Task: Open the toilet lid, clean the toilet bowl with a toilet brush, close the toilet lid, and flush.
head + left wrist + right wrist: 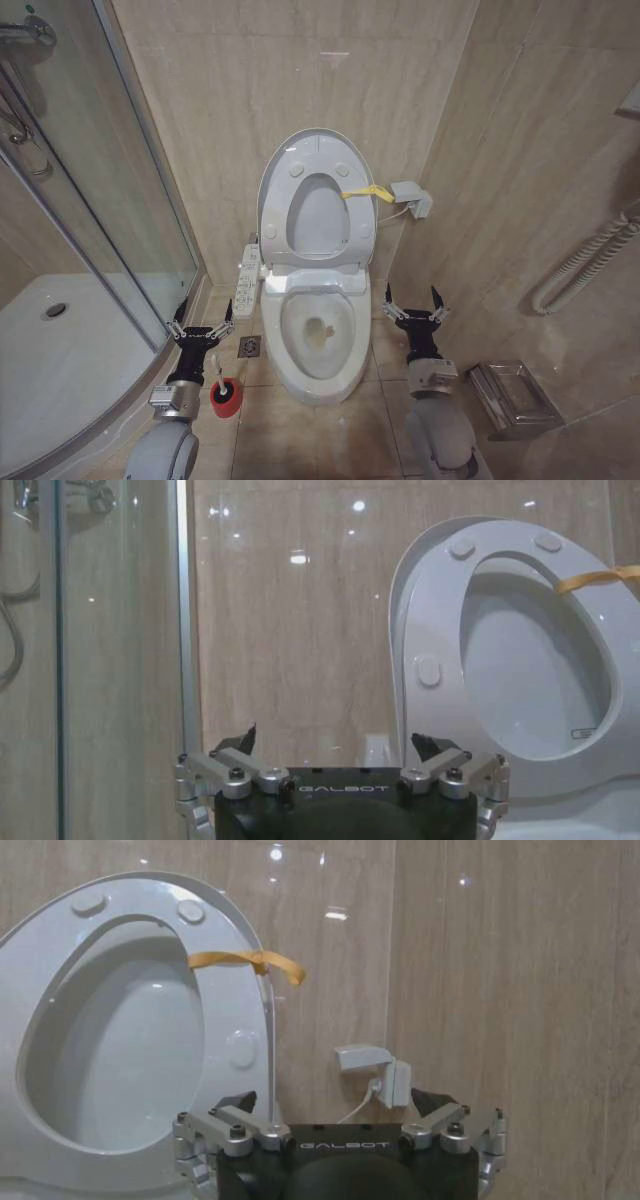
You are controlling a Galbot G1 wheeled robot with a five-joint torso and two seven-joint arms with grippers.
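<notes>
Head view, room: the toilet bowl (318,335) sits on the tiled floor (300,430) against the back wall (250,100), with a glass shower screen (110,180) on its left and a side wall (520,200) on its right; a strip of bare floor runs along each side of it.
Head view, lid: the toilet lid (316,152) stands upright against the back wall with the seat ring (352,215) raised against it; a yellow strap (366,192) hangs at its right edge.
Head view, arms: the left gripper (201,322) hovers left of the bowl's rim, fingers apart and holding nothing; the right gripper (413,304) hovers right of the rim, also spread and empty.
Head view, surroundings: the toilet brush (225,392) stands in its red cup on the floor just beside the left arm; a button panel (247,281) sticks out at the bowl's left, a floor drain (250,346) lies between; a metal holder (513,395) sits by the right wall.
Left wrist view: the left gripper (334,748) is open before the wall, with the raised lid (420,615) beyond.
Right wrist view: the right gripper (335,1106) is open, facing the lid (240,930), strap (245,961) and a wall socket box (375,1069).
</notes>
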